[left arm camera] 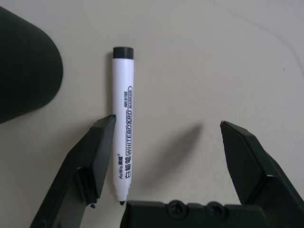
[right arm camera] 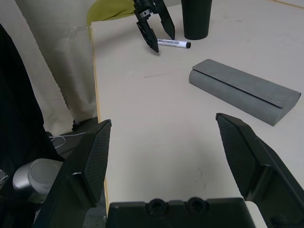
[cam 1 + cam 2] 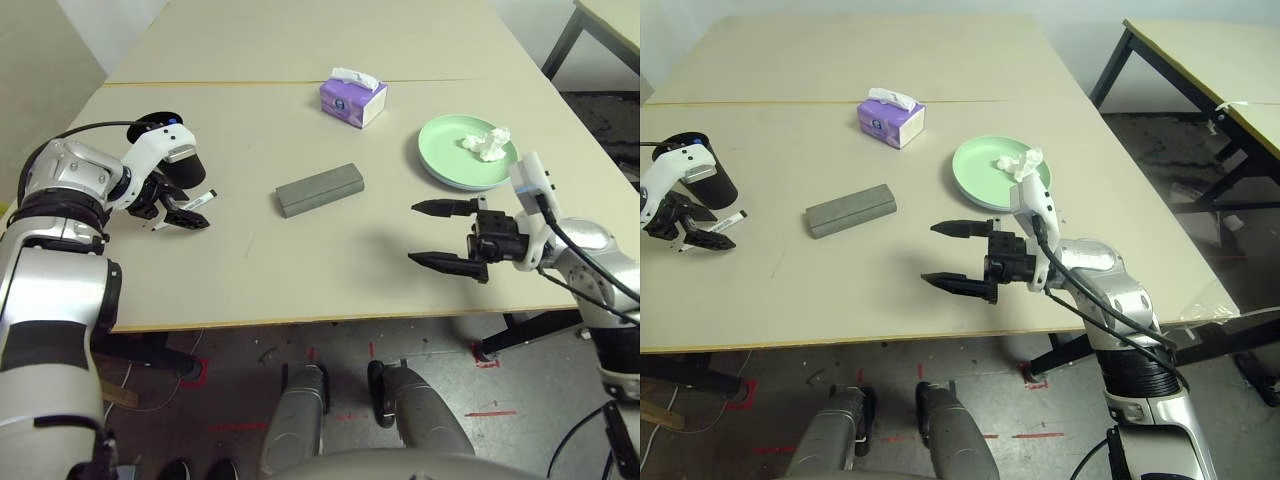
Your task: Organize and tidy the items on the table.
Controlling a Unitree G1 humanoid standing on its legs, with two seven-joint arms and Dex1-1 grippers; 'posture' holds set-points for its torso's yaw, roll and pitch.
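the black-capped marker (image 1: 123, 124) lies flat on the surface (image 3: 300, 270), just beside the black cup (image 3: 182, 165). we judge it light, stiff and smooth, apt to roll, so we would pinch the white barrel near its middle, across its width. our left hand (image 3: 186, 213) hovers over it, fingers apart, one finger (image 1: 97, 156) at the barrel's side. our right hand (image 3: 440, 236) waits wide apart, holding nothing, near the grey case (image 3: 320, 189) and green plate (image 3: 445, 150).
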